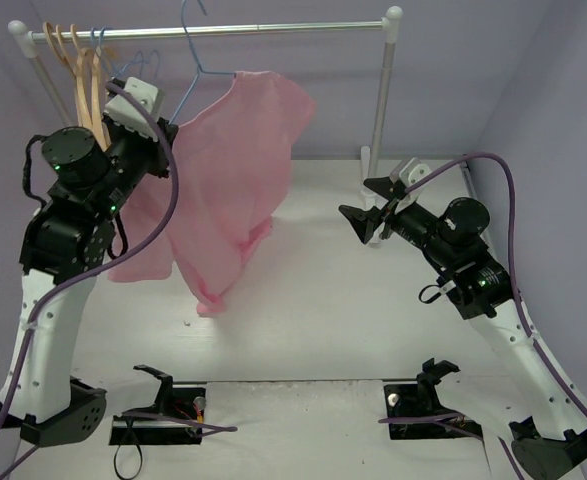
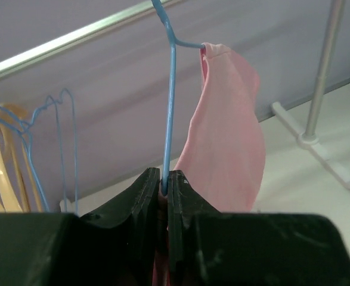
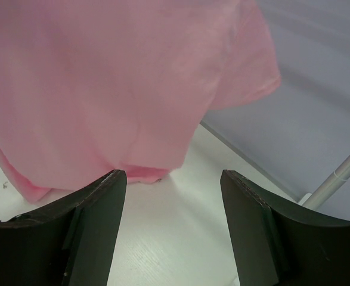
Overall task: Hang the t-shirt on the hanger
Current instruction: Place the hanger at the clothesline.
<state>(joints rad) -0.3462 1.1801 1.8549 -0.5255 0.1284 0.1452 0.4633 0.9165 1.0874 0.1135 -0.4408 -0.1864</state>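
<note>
The pink t-shirt hangs draped on a light-blue wire hanger, held up below the rail. My left gripper is shut on the hanger's wire, with pink cloth caught between the jaws too. In the left wrist view the t-shirt hangs from the hanger's far shoulder. My right gripper is open and empty, to the right of the t-shirt, facing it. In the right wrist view the t-shirt fills the upper frame beyond the open fingers.
Tan wooden hangers and more blue wire hangers hang at the rail's left end. The rack's right post and foot stand behind my right gripper. Purple walls close in at the back and right.
</note>
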